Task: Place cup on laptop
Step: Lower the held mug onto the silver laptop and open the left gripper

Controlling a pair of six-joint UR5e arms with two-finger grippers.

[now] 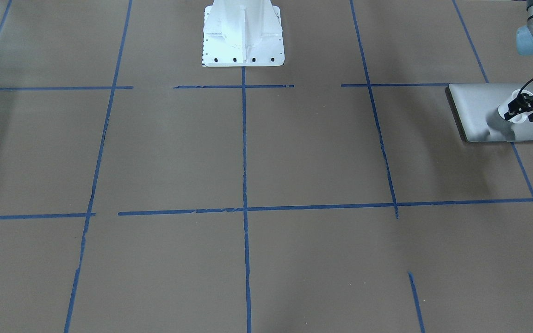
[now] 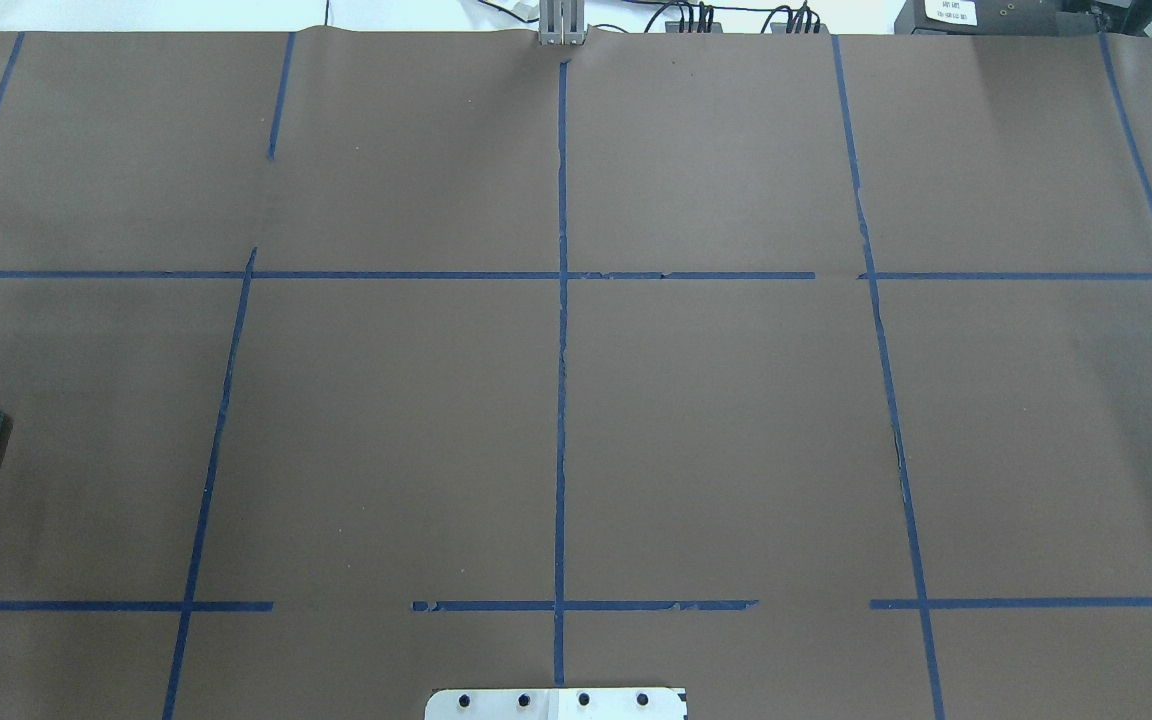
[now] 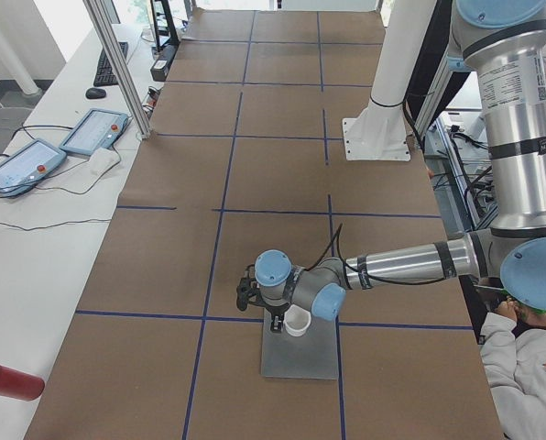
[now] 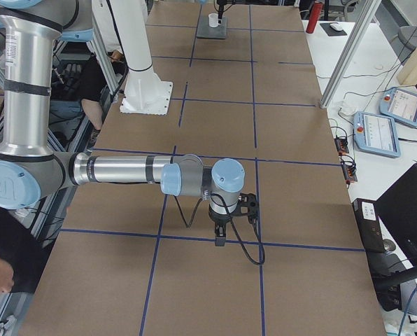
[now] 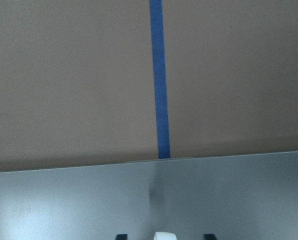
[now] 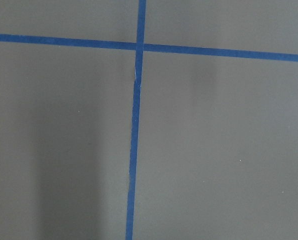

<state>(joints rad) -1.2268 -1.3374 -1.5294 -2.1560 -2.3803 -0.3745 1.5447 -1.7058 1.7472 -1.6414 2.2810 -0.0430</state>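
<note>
The cup (image 1: 509, 107) is likely light, rigid and breakable, with a smooth glazed wall that could slip. A pinch across the body near the rim looks the sound hold; the set-down should be gentle and level, since the laptop (image 1: 477, 108) offers a slick, flat lid on which the cup could slide, and which a knock could mark. The cup is a small white mug, round and plain, tiny against the thin silver-grey slab beneath; I cannot make out its handle.

The left gripper (image 1: 522, 110) is opening around the cup, its dark fingers straddling the upper wall. Both side views suggest the cup is resting on the lid; it is well inside the lid's edges, at the robot's left end of the tabletop (image 1: 294, 152). The right gripper (image 4: 220, 236) hangs well apart, just over a blue tape line (image 4: 299, 245); whether it is released or clenched I cannot tell.
</note>
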